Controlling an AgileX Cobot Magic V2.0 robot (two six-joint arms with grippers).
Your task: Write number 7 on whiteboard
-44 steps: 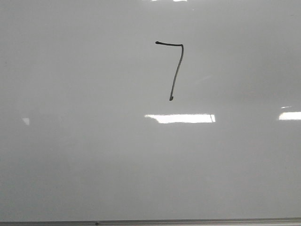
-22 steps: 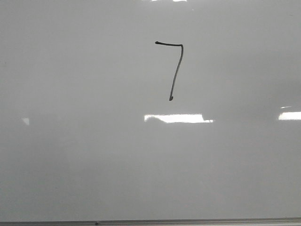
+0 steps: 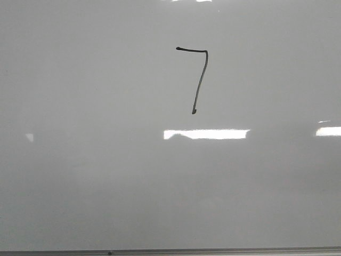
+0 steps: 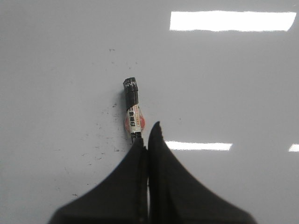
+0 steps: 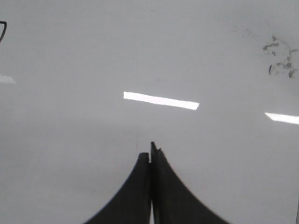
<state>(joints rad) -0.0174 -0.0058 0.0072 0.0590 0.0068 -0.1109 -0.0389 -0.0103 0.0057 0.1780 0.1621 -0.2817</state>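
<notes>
The number 7 [image 3: 198, 74] is a thin black stroke in the upper middle of the whiteboard [image 3: 106, 176], which fills the front view. Neither gripper shows in that view. In the left wrist view my left gripper [image 4: 148, 133] has its jaws pressed together with nothing between them. A small marker [image 4: 132, 109] with a black cap lies on the board just beyond the fingertips, its near end hidden behind one finger. In the right wrist view my right gripper [image 5: 148, 150] is shut and empty over bare board. A bit of black stroke [image 5: 3, 31] shows at the picture's edge.
The board's thin metal edge strip [image 3: 170, 251] runs along the bottom of the front view. Dark smudges [image 5: 280, 58] mark the board in the right wrist view. Small ink specks [image 4: 100, 140] lie around the marker. Bright light reflections [image 3: 205, 134] lie below the 7.
The 7 and the board have not moved. Only the bright reflection below the 7 has changed in length.
</notes>
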